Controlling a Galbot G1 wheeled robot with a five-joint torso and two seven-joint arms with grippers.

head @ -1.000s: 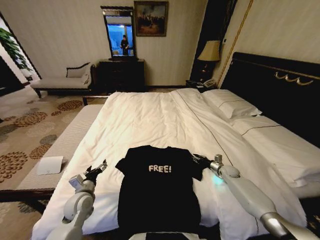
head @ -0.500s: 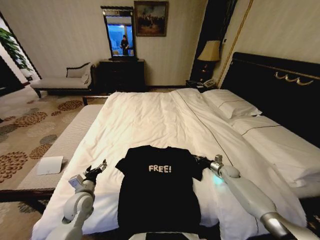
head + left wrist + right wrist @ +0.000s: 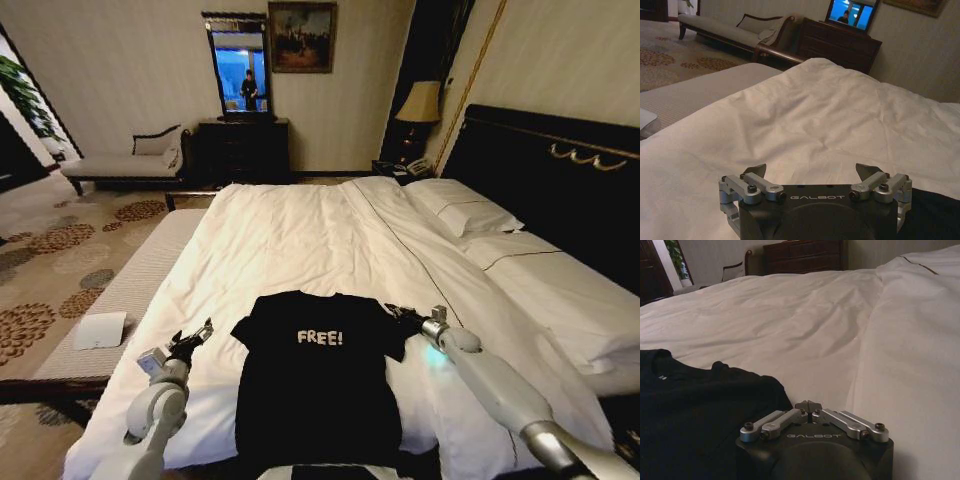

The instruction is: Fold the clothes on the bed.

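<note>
- White bedding covers the bed, which has a dark headboard along its right side in the head view, with pillows lined up below it.
- Behind the bed stand a dark dresser with a mirror above it, a pale chaise and a lamp.
- On the near part of the duvet the black T-shirt lies flat and spread out, chest up, with the white "FREE!" lettering readable and both short sleeves out to the sides.
- The left gripper hovers just beside the shirt's left sleeve, over bare duvet; in the left wrist view its fingers stand wide apart and hold nothing.
- The right gripper sits at the edge of the shirt's right sleeve; in the right wrist view its fingers are drawn together at the tips, close beside the black cloth, and whether any fabric is pinched between them cannot be told.
</note>
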